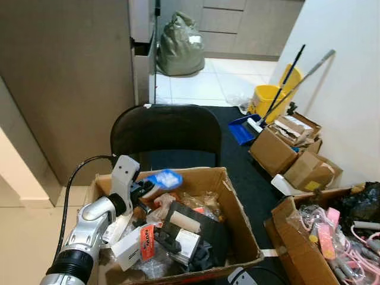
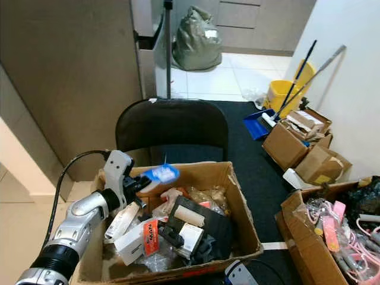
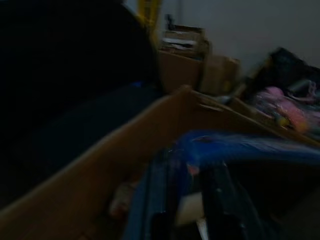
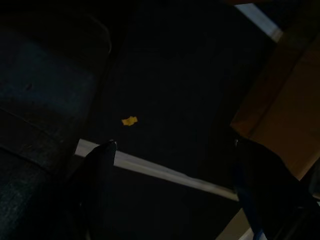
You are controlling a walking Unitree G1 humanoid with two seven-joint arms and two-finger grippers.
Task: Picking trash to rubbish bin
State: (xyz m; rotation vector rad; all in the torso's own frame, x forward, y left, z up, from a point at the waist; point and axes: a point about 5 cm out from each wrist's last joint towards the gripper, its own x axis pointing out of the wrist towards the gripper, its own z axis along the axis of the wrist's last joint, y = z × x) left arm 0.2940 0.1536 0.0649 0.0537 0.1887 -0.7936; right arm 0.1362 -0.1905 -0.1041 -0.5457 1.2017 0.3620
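Note:
My left gripper [image 1: 144,189] hangs over the back left corner of an open cardboard box [image 1: 238,209] and is shut on a blue and white packet [image 1: 164,178], which sticks out to the right above the box's contents. In the left wrist view the blue packet [image 3: 240,145] blurs past the black fingers [image 3: 155,200]. The box holds several wrappers, small cartons and a black object [image 1: 196,237]. In the right wrist view my right gripper [image 4: 173,144] is open above dark floor, with a small yellow scrap [image 4: 129,120] lying beyond it.
A black chair [image 1: 166,127] stands right behind the box. To the right are more cardboard boxes [image 1: 279,148], one with pink items [image 1: 326,237]. Farther back are a blue dustpan [image 1: 242,129], a yellow mop bucket [image 1: 267,98] and a green rubbish bag [image 1: 181,44].

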